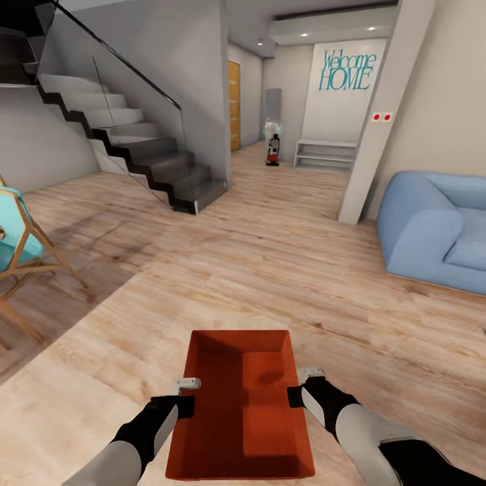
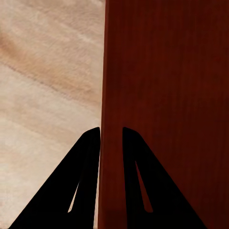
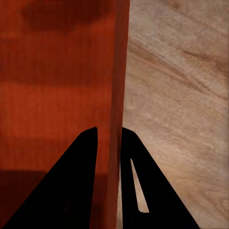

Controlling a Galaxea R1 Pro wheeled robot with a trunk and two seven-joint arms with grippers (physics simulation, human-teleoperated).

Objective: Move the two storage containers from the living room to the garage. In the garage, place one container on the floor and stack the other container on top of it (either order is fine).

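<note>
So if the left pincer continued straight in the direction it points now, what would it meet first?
The left pincer is already clamped on the side wall of the storage container, so that wall runs on between its fingers. Past the container, the line probably ends at the wood-plank floor; depth is unclear.

My head view crops the blue sofa (image 1: 439, 229) at the right edge. The wooden chair (image 1: 17, 260) is cut at the left. I can't make out the small object down the hallway (image 1: 273, 150).

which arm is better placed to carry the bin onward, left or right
Neither alone: both. The left hand pinches one long wall of the storage container, the right hand pinches the opposite wall, roughly level with each other. Carrying on with both looks steadiest.
</note>
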